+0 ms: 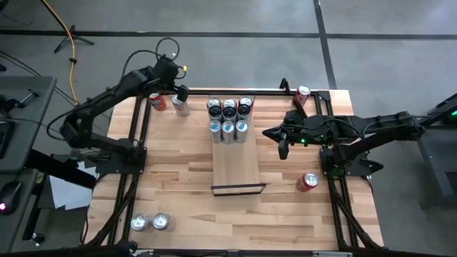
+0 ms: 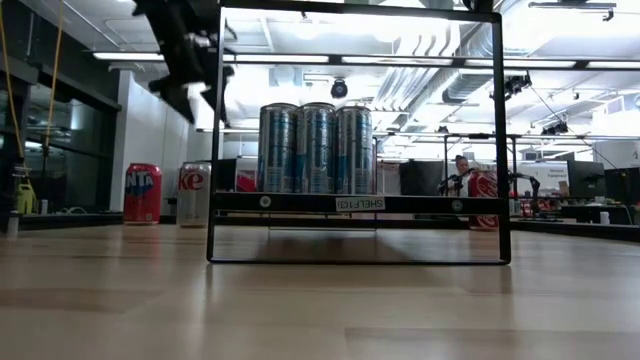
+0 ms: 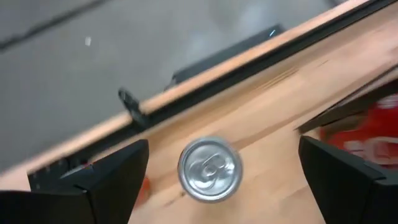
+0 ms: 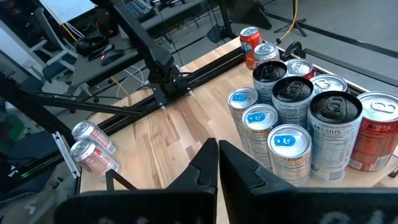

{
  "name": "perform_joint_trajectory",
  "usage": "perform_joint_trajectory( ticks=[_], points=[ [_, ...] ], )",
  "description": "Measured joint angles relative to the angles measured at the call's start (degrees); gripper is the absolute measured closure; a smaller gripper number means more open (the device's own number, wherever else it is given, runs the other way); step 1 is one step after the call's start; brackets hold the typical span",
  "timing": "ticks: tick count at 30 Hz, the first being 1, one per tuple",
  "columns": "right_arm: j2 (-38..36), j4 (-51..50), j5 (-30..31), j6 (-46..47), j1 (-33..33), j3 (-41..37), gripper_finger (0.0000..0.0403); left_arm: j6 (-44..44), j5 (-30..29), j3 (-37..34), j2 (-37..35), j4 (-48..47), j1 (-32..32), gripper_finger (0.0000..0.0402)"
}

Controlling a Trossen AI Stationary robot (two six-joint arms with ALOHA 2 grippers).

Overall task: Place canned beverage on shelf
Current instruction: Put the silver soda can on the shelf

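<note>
Left gripper (image 3: 217, 180), jaws wide and empty, hangs directly above an upright silver can (image 3: 209, 169) near the surface's far-left corner.

The butcher-block table (image 1: 178, 178) carried pretty much everything. The shelf (image 1: 238, 168) sat in the middle, a pale board with black rails, and nine cans (image 1: 229, 118) were bunched in three rows of three at its far end. At the far left corner a red can (image 1: 157, 102) and a silver can (image 1: 181, 106) stood right next to each other. Two cans (image 1: 151, 222) lay at the near left corner. Another red can (image 1: 308, 180) lay near the right edge, plus one more (image 1: 303, 94) at the far right corner.
</note>
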Motion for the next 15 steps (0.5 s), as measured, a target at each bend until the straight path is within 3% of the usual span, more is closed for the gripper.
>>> perform_joint_trajectory(
  ticks=[15],
  points=[
    [0.02,0.00,0.02,0.00,0.00,0.00,0.0402,-9.44,2.05,0.02,12.53,-1.73,1.16,0.0033]
  ],
)
